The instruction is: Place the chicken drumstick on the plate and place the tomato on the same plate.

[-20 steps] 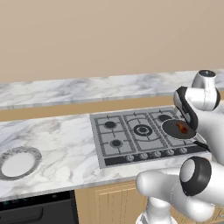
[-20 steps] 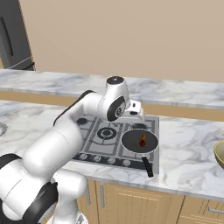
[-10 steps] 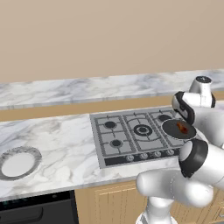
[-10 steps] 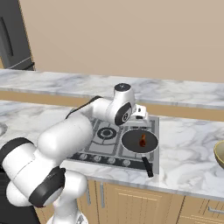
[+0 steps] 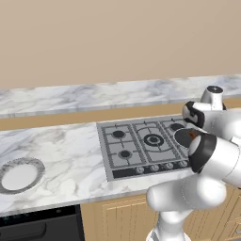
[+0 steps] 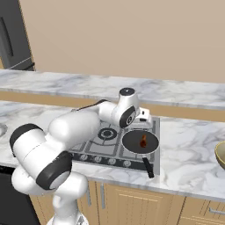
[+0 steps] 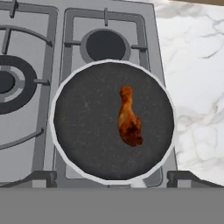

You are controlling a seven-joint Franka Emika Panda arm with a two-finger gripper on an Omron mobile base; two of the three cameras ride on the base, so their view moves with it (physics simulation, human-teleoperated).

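Marble worktop point(image 5: 70, 150), white with grey veins, carries a steel-grey gas hob point(image 5: 141, 146) with dark grates and a row of knobs along its near edge. On the hob's right front burner sits a round black frying pan point(image 6: 140, 141), matte and finely speckled, pale rim, its dark handle running off toward 5 o'clock in the right base view. The chicken drumstick point(image 7: 129, 118) lies flat on the pan floor, a little right of centre in the hand view: glossy reddish-brown, fat rounded end at 6 o'clock, thin stub at 12 o'clock, touching nothing but the pan. Nothing lies over it. A tan-olive bowl point(image 6: 221, 154) shows at the right edge of the right base view, well apart from the pan on bare marble. The plate point(image 5: 20, 175), round and shallow, white centre with wide grey speckled rim, rests far off at the left end of the worktop in the left base view, at 9 o'clock from the hob, with open marble between. Below the worktop, light wood cabinet fronts point(image 6: 145, 206); a dark oven front point(image 5: 40, 226) under the plate end. The gripper point(image 7: 112, 180) hangs above the pan, looking down on it; its two dark tips stand wide apart at the bottom of the hand view, fully spread, holding nothing and touching nothing. The white arm point(image 6: 74, 127) comes in from the right in the left base view, clear of the hob's left burners.
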